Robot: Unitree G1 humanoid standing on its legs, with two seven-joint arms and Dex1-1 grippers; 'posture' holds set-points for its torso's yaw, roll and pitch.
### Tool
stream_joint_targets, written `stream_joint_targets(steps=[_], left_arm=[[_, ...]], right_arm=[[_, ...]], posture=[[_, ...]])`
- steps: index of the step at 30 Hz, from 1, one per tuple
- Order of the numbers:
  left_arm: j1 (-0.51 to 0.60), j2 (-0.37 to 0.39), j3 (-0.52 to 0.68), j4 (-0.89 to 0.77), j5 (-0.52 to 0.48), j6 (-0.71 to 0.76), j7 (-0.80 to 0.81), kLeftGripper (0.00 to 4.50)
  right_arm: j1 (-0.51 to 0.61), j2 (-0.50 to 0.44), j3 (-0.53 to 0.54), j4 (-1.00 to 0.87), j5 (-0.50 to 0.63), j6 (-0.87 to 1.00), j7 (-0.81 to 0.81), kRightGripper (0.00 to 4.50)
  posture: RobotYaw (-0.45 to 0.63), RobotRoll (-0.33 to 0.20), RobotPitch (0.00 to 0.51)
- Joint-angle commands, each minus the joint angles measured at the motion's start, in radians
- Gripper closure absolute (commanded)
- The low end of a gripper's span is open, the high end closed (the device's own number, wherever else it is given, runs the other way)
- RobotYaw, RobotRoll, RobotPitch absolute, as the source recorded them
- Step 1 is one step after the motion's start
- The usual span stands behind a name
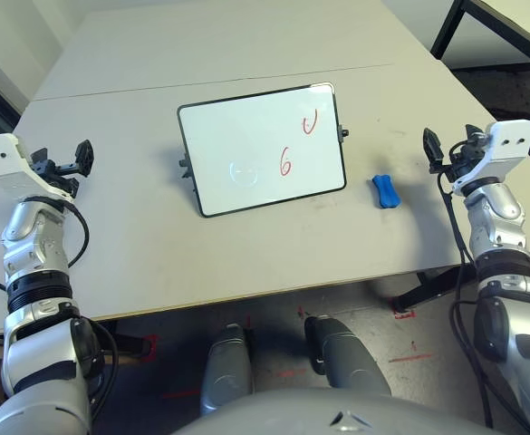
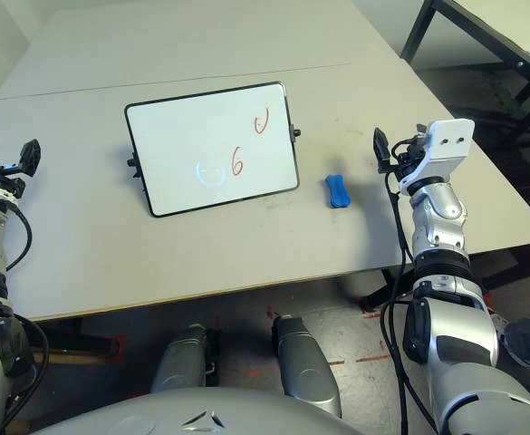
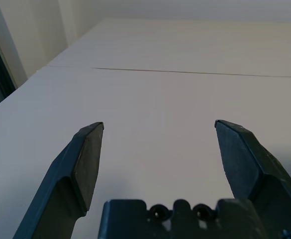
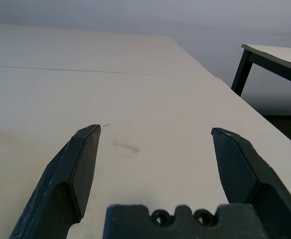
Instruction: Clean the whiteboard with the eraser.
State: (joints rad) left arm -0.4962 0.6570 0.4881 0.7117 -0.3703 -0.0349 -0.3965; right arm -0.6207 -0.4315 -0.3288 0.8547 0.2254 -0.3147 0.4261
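Now the eraser (image 1: 386, 191) lies on the bench (image 1: 246, 263) between whiteboard (image 1: 246, 154) and right gripper (image 1: 441, 149), apart from its spread jaws, long axis pointing away from the robot; left gripper (image 1: 70, 163) jaws are also spread.

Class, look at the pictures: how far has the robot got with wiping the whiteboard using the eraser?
Nothing looks done: the whiteboard carries red marks. Nothing is in hand: the left gripper and right gripper are open and empty, out at the table's sides. The blue eraser lies untouched between board and right gripper. Left: pick it up and wipe.
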Motion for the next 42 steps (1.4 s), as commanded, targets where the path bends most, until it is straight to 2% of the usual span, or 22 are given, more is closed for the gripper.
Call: stream_joint_targets(steps=[1, 10, 18, 25, 35, 39, 42], left_arm=[[-0.004, -0.003, -0.009, -0.014, 0.008, 0.008, 0.001, 0.00], [0.009, -0.032, -0.038, -0.111, 0.000, 0.042, -0.016, 0.00], [0.102, -0.089, -0.094, -0.441, -0.058, 0.170, -0.066, 0.00], [0.116, -0.096, -0.110, -0.537, -0.052, 0.214, -0.069, 0.00], [0.133, -0.105, -0.186, -0.779, -0.156, 0.323, -0.193, 0.00], [0.188, -0.091, -0.255, -0.901, -0.200, 0.393, -0.278, 0.00], [0.244, -0.075, -0.313, -0.959, -0.179, 0.395, -0.332, 0.00]], right_arm=[[0.006, 0.004, -0.003, -0.018, 0.009, -0.013, -0.007, 0.01], [-0.006, -0.006, -0.002, -0.004, 0.005, -0.008, -0.009, 0.01], [-0.021, 0.000, 0.006, 0.017, -0.001, -0.008, -0.008, 0.01], [-0.034, 0.005, 0.013, 0.023, -0.005, -0.006, -0.002, 0.01], [-0.027, -0.014, 0.009, 0.009, -0.005, 0.007, -0.001, 0.01], [-0.025, -0.024, 0.009, -0.015, -0.003, 0.032, -0.008, 0.01], [-0.021, -0.027, 0.006, -0.053, 0.009, 0.078, -0.011, 0.01]], posture=[[-0.12, 0.000, 0.117], [-0.12, 0.000, 0.122], [-0.09, 0.000, 0.130], [-0.09, 0.000, 0.134], [-0.11, 0.000, 0.135], [-0.12, 0.000, 0.135], [-0.14, 0.000, 0.134]])
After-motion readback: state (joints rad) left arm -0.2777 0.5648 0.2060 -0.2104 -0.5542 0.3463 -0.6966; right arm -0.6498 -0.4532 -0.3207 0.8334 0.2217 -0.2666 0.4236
